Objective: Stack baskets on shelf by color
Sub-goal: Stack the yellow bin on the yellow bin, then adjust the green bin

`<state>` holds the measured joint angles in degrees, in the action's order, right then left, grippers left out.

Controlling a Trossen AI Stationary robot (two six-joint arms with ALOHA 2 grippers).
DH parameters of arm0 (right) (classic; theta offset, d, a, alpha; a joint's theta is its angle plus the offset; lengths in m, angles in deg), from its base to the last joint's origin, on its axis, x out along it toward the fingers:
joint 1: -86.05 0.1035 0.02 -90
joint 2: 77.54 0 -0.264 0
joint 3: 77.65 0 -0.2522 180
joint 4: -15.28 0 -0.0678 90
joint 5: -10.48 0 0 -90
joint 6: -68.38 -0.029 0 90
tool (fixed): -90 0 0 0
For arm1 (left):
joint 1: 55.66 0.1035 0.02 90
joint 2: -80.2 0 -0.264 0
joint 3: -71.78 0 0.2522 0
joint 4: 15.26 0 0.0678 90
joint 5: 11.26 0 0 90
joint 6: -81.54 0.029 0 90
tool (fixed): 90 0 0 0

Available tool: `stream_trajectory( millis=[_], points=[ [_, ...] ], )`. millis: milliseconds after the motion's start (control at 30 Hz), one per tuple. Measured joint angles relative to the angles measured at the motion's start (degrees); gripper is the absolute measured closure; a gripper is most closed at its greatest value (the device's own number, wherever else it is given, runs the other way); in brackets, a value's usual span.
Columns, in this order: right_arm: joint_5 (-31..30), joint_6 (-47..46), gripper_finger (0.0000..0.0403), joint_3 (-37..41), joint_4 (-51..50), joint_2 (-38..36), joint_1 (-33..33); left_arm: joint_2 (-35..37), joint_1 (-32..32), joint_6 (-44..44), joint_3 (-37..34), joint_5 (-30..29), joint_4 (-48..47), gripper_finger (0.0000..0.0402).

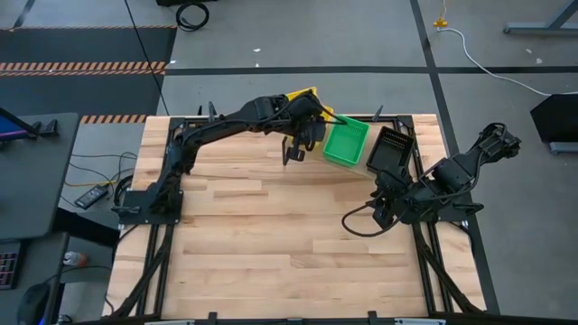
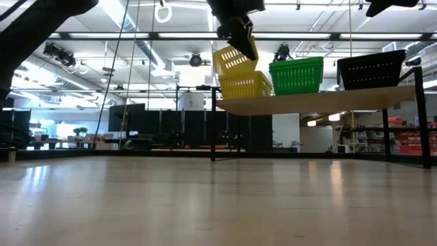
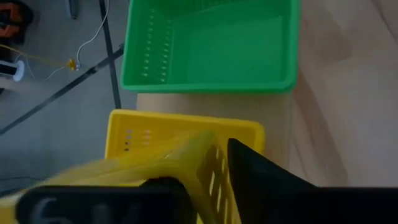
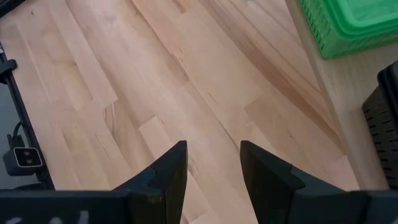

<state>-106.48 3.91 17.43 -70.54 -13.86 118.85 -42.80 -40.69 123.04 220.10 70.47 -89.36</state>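
On the shelf (image 2: 321, 102) at the table's far edge stand a yellow basket (image 2: 244, 86), a green basket (image 2: 297, 75) and a black basket (image 2: 372, 68). A second yellow basket (image 2: 234, 60) sits tilted, its lower end in the first and its raised end at my left gripper (image 2: 240, 39). The left gripper's fingers stand apart on either side of the raised wall (image 3: 202, 165). My right gripper (image 4: 211, 168) hangs open above the tabletop near the right edge (image 1: 384, 190), with nothing between its fingers. My left gripper comes at the tilted yellow basket slanting down from the near left, its fingers (image 3: 267, 183) astride the raised wall (image 3: 202, 165). The wall is blurred, and I cannot tell whether the fingers touch it. The basket's lower end rests in the yellow basket below (image 3: 186, 130).
The wooden plank tabletop (image 1: 271, 235) lies bare in front of the shelf. A black cable loops above it near my right arm (image 1: 357, 221). The shelf stands on thin black legs (image 2: 213, 133) at the far edge.
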Motion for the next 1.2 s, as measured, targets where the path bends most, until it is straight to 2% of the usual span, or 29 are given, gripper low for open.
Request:
stream_trajectory(
  millis=[167, 333, 500, 767, 1033, 1200],
  points=[
    [0.0, -0.05, 0.0248, 0.0, 0.0, 0.01, 0.0, 0.0, 0.38, 0.0, 0.0, -0.05, 0.0, 0.0288],
    [0.0, -0.06, 0.0248, 0.0, 0.0, 0.02, 0.0, 0.0, 0.19, 1.35, 0.0, -0.03, 0.0, 0.0275],
    [0.02, -0.07, 0.0248, 0.0, 0.0, 0.0, 0.0, 0.0, -0.66, 4.18, 0.02, -0.05, 0.07, 0.029],
    [0.02, -0.07, 0.0248, 0.0, 0.0, 0.02, 0.0, 0.0, -1.06, 3.84, 0.02, -0.05, 0.11, 0.033],
    [-0.04, 0.37, 0.0248, 0.0, 0.43, -0.15, 0.0, 0.95, -1.41, -5.49, 0.02, -6.89, -0.87, 0.0333],
    [-2.49, 2.99, 0.0249, 0.0, 2.01, -1.62, -0.32, 4.3, -1.93, -15.96, 0.17, -2.07, -1.0, 0.0327]
  ],
)
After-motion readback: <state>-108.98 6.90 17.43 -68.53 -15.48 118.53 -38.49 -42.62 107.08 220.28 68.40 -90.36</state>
